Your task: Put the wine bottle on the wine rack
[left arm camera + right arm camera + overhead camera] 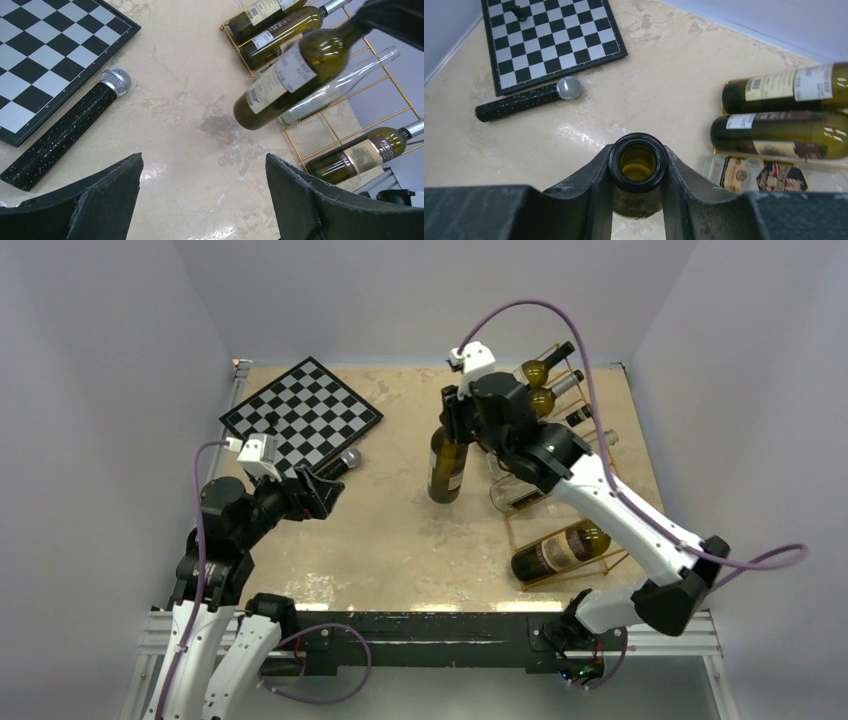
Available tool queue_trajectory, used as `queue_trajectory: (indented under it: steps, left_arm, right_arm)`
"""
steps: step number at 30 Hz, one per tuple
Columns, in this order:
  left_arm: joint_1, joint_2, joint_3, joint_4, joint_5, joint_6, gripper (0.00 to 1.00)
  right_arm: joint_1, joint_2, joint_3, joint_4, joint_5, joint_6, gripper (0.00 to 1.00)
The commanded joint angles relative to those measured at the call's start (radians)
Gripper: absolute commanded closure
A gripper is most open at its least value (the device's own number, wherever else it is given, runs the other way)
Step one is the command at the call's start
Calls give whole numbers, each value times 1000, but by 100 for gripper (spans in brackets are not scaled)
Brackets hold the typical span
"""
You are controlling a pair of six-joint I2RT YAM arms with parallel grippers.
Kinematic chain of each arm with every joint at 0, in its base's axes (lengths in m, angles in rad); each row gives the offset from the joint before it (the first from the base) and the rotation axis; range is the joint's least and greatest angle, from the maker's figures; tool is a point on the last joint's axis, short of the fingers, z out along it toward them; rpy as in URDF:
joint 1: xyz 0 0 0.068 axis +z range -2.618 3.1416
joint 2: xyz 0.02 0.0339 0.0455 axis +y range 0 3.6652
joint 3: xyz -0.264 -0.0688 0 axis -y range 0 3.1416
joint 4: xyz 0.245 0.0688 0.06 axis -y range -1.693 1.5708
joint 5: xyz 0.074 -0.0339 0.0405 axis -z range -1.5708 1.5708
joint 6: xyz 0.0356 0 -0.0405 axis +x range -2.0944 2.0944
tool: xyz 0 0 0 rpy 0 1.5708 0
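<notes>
My right gripper [456,423] is shut on the neck of a dark green wine bottle [447,470] that hangs upright just left of the gold wire wine rack [513,538]. I cannot tell whether its base touches the table. In the right wrist view the fingers [596,192] clamp just under the bottle's open mouth [638,161]. The left wrist view shows the held bottle [295,75] in front of the rack [295,150]. My left gripper [325,490] is open and empty over the table, near the left [204,160].
The rack holds two dark bottles at its far end [548,385], two clear bottles [515,492] in the middle and a dark bottle [560,550] at the near end. A black microphone [340,462] lies beside a chessboard [300,415] at the back left.
</notes>
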Motion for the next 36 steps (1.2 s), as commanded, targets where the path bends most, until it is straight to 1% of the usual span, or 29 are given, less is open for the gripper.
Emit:
queue_trajectory:
  steps: [1, 5, 9, 14, 21, 31, 36]
  left_arm:
    - [-5, 8, 11, 35, 36, -3, 4]
    - [-5, 11, 9, 45, 61, -22, 4]
    - [-5, 12, -3, 53, 72, -32, 4]
    - [-5, 19, 0, 51, 74, -29, 4]
    - [-5, 14, 8, 37, 57, -18, 4]
    - [-5, 0, 3, 17, 45, -2, 4]
    - [-5, -1, 6, 7, 44, 9, 4]
  right_arm:
    - [-19, -159, 72, -107, 64, 100, 100]
    - [-80, -269, 18, -195, 51, 157, 100]
    - [-143, -379, -75, -230, 23, 194, 100]
    - [-176, -465, -162, -244, 32, 208, 100]
    - [-185, -509, -235, -250, 88, 241, 100]
    - [-206, -522, -300, -230, 197, 258, 100]
    - [-224, -521, -328, -217, 203, 282, 100]
